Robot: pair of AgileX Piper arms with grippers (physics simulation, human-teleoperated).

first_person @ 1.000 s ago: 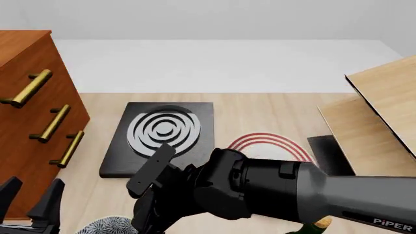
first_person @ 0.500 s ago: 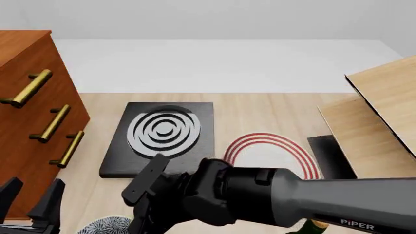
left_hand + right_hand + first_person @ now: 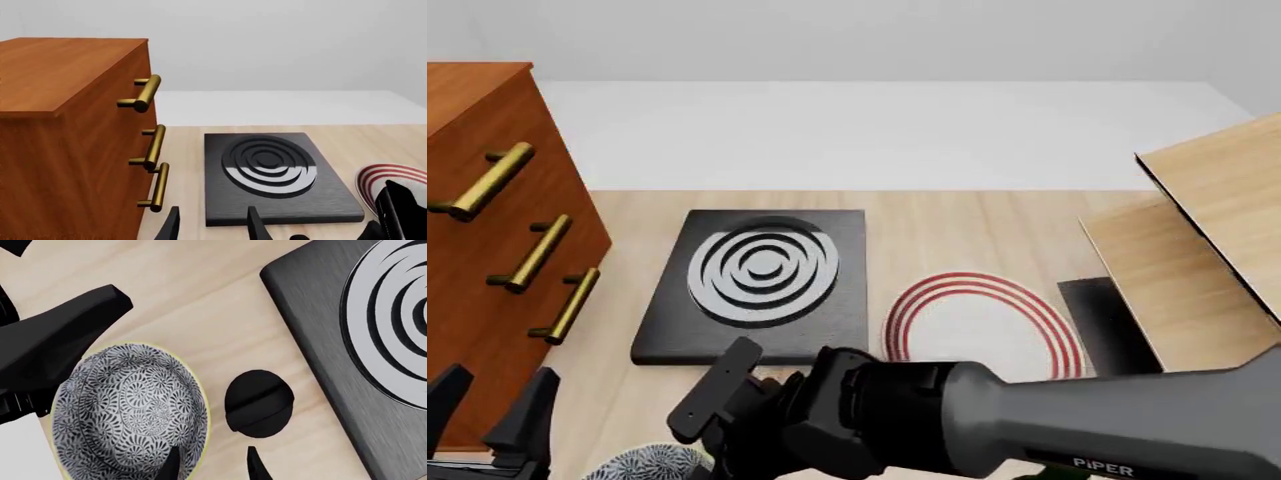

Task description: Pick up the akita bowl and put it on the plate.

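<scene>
The akita bowl (image 3: 127, 410), speckled dark blue on white with a pale rim, stands on the wooden table at the near left; only a sliver of the akita bowl (image 3: 647, 466) shows in the front view. My right gripper (image 3: 212, 467) is open and straddles its rim, one finger over the inside and one outside. The plate (image 3: 981, 320) with red rings lies right of centre, and my right arm (image 3: 961, 425) crosses in front of it. My left gripper (image 3: 487, 415) stands open and holds nothing, at the near left beside the bowl.
A black square slab (image 3: 761, 280) with grey rings lies left of the plate. A brown drawer cabinet (image 3: 494, 240) with brass handles fills the left side. Light wooden boards (image 3: 1201, 260) stand at the right. A small black round object (image 3: 259, 402) sits between bowl and slab.
My right arm has dropped lower and nearer, toward the bowl, uncovering most of the plate. The left gripper has not moved.
</scene>
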